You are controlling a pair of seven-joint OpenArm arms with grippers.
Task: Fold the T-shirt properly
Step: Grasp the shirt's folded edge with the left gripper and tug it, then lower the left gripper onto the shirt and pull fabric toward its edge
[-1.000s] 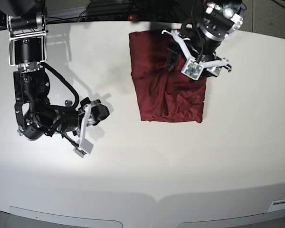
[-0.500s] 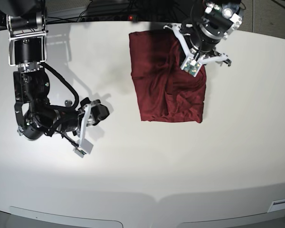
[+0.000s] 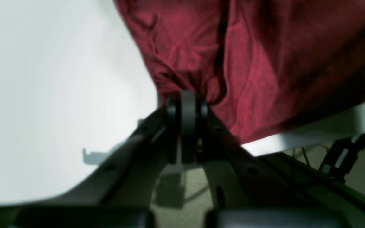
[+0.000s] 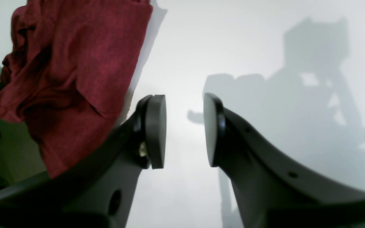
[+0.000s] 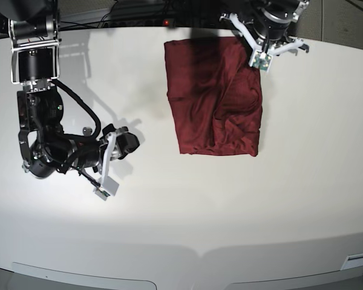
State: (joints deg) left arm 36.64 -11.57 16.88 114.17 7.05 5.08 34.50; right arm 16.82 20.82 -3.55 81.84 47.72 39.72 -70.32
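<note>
Since a second ago the left gripper [image 5: 258, 55] has snapped from spread wide over the middle of the cloth to pinched shut, and it has travelled toward the far edge of the table [image 5: 230, 229], dragging the fabric's right-hand flap with it. That white, matte, smooth table, broad and curved along its near edge, carries the T-shirt [image 5: 212, 96] in its far half, just right of centre: a dark red bundle of thin soft knit, already folded into a rough upright rectangle, creased and lumpy through the middle. At the far right corner of the bundle the left gripper's dark jaws are closed on a gathered tuck of the T-shirt, the cloth puckering into ridges where it is nipped. Well apart, near the table's left edge, the right gripper [image 4: 184, 129] holds its flat black pads parted with nothing between them. The step in hand seems to be tidying or re-laying the top layer. Judging by the slack ridges, the next move calls for pulling the pinched corner taut, laying it square onto the corner beneath, then letting go.
</note>
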